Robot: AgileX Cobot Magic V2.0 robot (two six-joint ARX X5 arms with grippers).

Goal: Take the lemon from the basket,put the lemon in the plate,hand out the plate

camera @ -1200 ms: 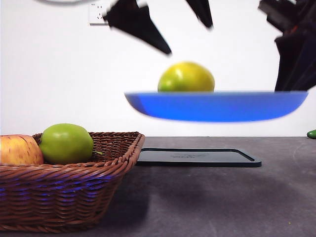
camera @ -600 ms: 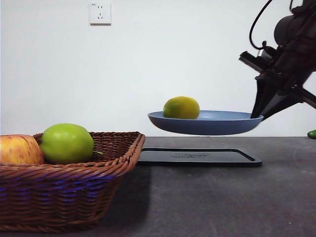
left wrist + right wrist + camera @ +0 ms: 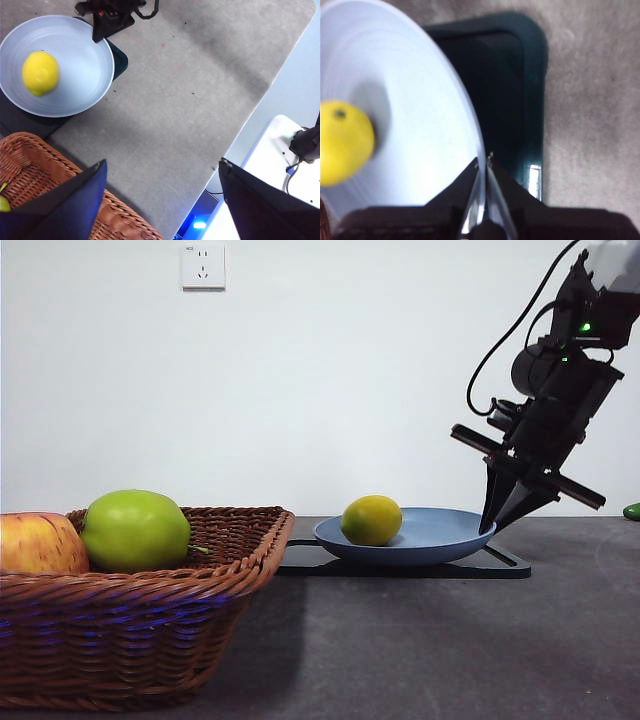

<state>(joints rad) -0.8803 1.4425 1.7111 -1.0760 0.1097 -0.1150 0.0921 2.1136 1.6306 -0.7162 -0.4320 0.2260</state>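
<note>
The lemon sits in the plate, off to one side of the centre, and the plate rests on the black tray beside the basket, which holds a green apple and a red-yellow apple. My right gripper pinches the plate's rim at the side away from the basket, jaws nearly together on that thin edge. I judge the plate light and stiff, but the glossy lemon will roll if I tilt, so I should carry it level and slowly. My left gripper hangs high above the table, jaws wide and holding nothing.
</note>
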